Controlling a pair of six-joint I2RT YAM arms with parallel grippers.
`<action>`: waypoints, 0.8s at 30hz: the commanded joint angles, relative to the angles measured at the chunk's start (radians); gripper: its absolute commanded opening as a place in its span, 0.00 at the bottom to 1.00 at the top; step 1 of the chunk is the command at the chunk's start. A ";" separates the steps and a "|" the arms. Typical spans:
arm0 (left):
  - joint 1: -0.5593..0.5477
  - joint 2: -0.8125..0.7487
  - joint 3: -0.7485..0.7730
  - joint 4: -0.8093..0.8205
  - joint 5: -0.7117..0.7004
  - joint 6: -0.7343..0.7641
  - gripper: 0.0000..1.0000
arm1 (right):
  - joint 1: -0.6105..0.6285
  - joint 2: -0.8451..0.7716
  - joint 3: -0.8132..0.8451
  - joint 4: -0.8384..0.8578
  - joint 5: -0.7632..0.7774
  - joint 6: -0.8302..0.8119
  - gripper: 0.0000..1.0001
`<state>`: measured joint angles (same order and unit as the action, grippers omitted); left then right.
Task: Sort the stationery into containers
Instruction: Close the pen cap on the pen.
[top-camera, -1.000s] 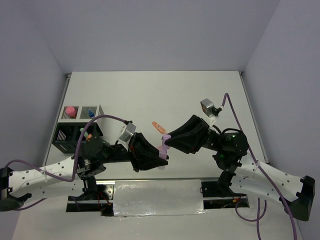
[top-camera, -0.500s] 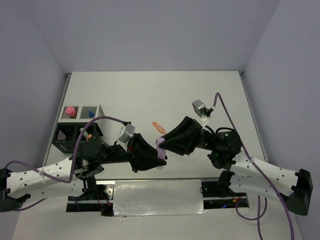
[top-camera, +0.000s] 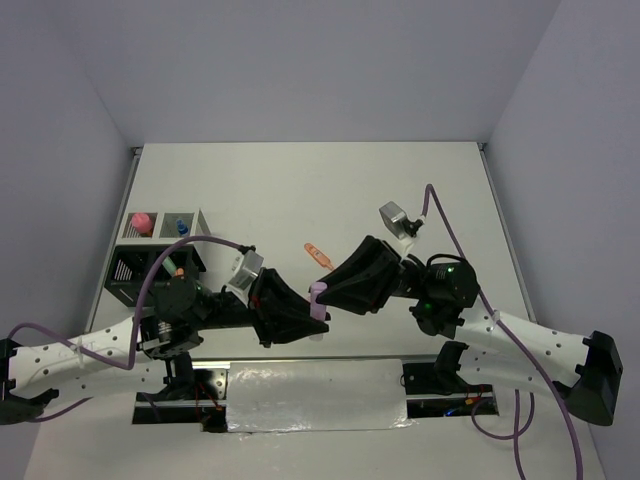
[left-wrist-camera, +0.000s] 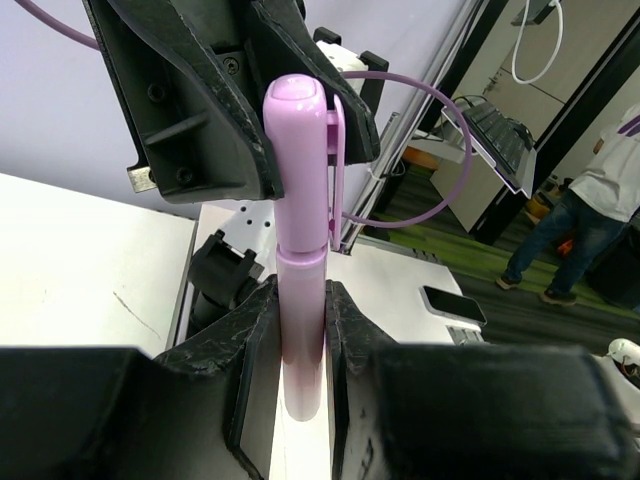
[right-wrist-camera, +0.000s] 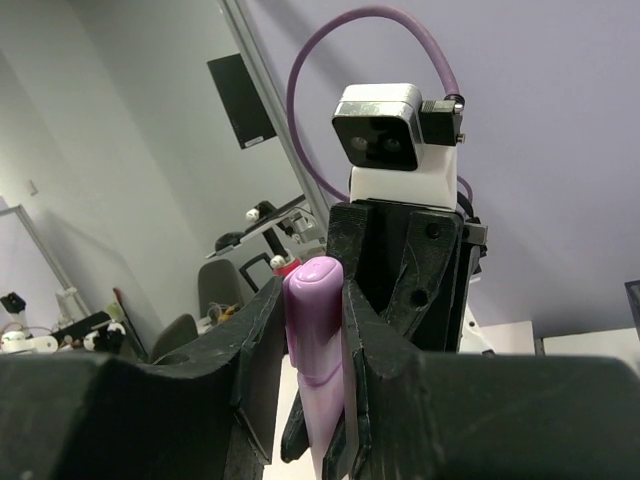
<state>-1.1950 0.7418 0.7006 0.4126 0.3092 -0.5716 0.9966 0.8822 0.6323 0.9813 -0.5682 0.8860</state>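
purple pen (left-wrist-camera: 300, 190) | spans left hand (left-wrist-camera: 300, 312) to right hand (right-wrist-camera: 316, 305), cap at right | both grip it

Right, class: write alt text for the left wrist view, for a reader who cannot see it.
A purple pen stands upright in frame, its lower barrel clamped in the left pincer and its clipped cap gripped by the right pincer above. A white table lies behind.

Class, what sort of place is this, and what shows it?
Probably a robotics lab: a left arm and right arm at a walled table, both holding one pen, with a chair and a person beyond.
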 joint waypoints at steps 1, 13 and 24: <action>0.000 -0.018 0.051 0.060 -0.036 0.047 0.00 | 0.027 0.008 0.015 0.039 -0.058 -0.015 0.16; 0.000 -0.019 0.069 0.017 -0.076 0.085 0.00 | 0.043 -0.014 -0.003 0.034 -0.059 -0.039 0.43; 0.000 -0.001 0.082 -0.005 -0.047 0.115 0.00 | 0.056 -0.055 0.043 -0.127 -0.015 -0.148 0.72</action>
<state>-1.1961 0.7444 0.7467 0.3634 0.2661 -0.4950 1.0443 0.8612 0.6292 0.9298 -0.6033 0.8085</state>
